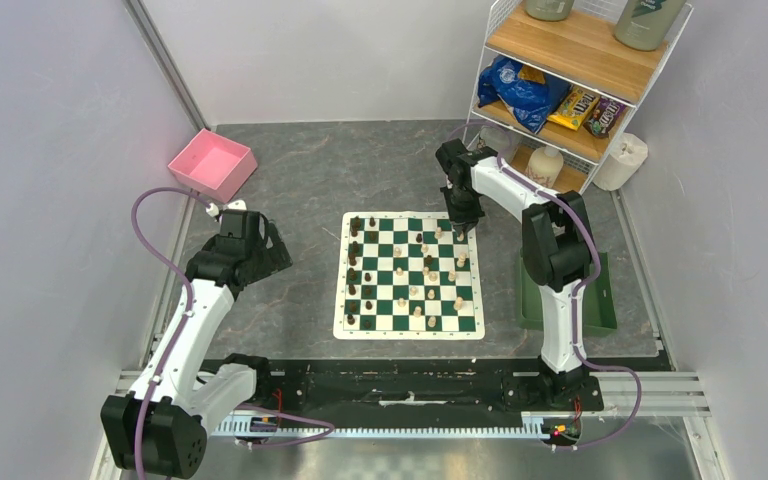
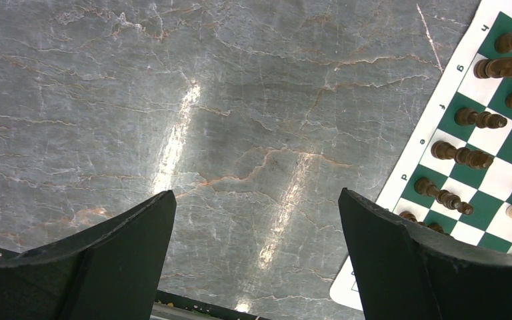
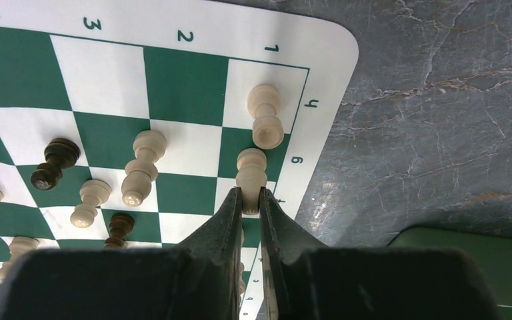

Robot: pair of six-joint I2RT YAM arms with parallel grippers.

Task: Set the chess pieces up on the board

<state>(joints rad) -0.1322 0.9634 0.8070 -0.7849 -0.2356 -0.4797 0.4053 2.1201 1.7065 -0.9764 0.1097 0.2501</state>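
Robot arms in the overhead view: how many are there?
2: the left arm bends over the table left of the board; the right arm reaches to the board's far right corner.

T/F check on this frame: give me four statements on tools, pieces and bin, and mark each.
1. The right tool is shut on a pale piece by the board edge. True.
2. The left tool holds a dark piece. False: it is open, holding nothing, over the table beside the board.
3. In the top view, dark pieces line the board's left side. True.
4. The pink bin sits right of the board. False: it is far left; the green tray is on the right.
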